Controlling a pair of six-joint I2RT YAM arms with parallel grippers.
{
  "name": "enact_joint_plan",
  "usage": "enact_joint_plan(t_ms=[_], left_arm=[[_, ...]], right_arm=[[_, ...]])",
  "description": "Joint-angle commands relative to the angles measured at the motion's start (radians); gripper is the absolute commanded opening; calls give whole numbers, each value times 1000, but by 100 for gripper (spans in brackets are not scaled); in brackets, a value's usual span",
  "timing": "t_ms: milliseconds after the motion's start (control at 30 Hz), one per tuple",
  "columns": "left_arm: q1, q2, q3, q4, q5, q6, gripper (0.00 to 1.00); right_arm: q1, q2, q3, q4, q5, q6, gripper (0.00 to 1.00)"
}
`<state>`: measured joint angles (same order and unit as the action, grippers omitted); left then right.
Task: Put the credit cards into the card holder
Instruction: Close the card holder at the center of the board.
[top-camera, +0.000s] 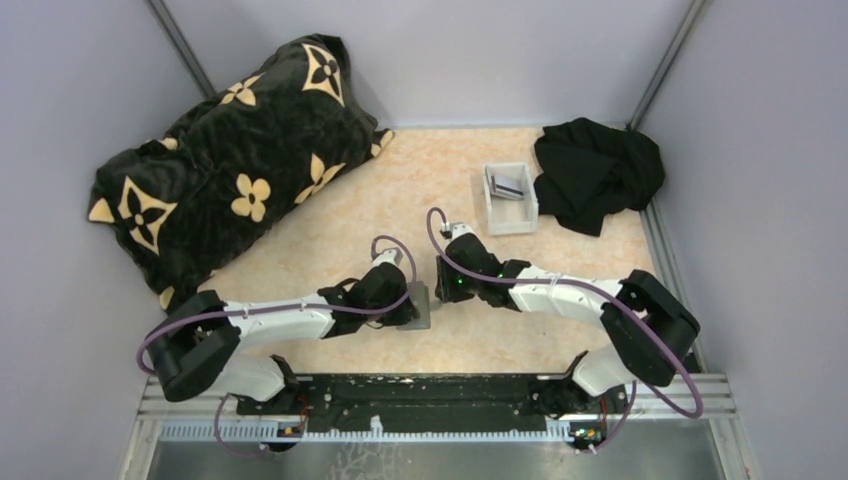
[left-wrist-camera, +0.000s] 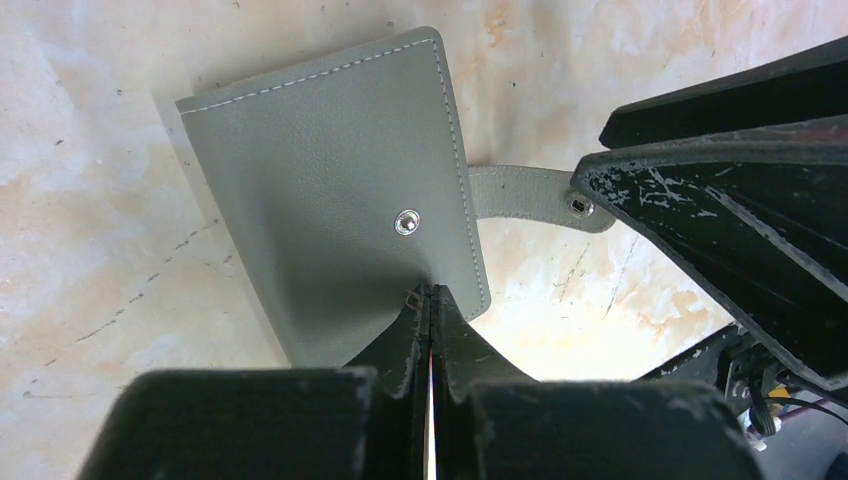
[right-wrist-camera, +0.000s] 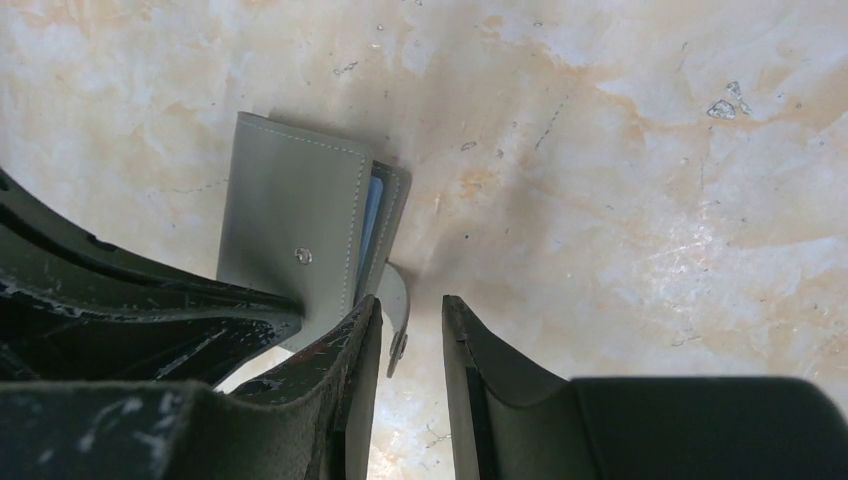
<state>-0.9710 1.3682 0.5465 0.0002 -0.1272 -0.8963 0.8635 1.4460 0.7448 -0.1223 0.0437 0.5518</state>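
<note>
The card holder (left-wrist-camera: 320, 190) sits folded shut near the middle of the surface (top-camera: 330, 230), towards its near edge, between the two arms. The left gripper (left-wrist-camera: 430, 305) is clamped tight on its near edge. It looks light and soft, a stitched cover that will likely flex and fold, so one panel should be pinned at the rim while the other is lifted. Its strap (left-wrist-camera: 520, 192) hangs free, unsnapped. It is a thin, floppy tab, handy to pull but easy to lose. The right gripper (right-wrist-camera: 410, 335) stands with fingers apart just beside that strap, holding nothing. A blue sliver (right-wrist-camera: 372, 215) shows between the panels; whether it is a card or lining I cannot tell. The cards (top-camera: 510, 186), thin, stiff and probably slippery, lie in the white tray (top-camera: 512, 222) towards the far right corner, beside a black cloth (top-camera: 597, 170).
</note>
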Motion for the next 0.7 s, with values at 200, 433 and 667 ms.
enact_joint_plan(t_ms=[200, 433, 667], left_arm=[[-5, 54, -10, -101, -41, 29, 0], [-5, 56, -9, -103, -43, 32, 0], [-5, 64, -9, -103, -42, 30, 0]], right_arm=[[25, -64, -34, 2, 1, 26, 29], [34, -67, -41, 3, 5, 33, 25], [37, -92, -41, -7, 11, 37, 22]])
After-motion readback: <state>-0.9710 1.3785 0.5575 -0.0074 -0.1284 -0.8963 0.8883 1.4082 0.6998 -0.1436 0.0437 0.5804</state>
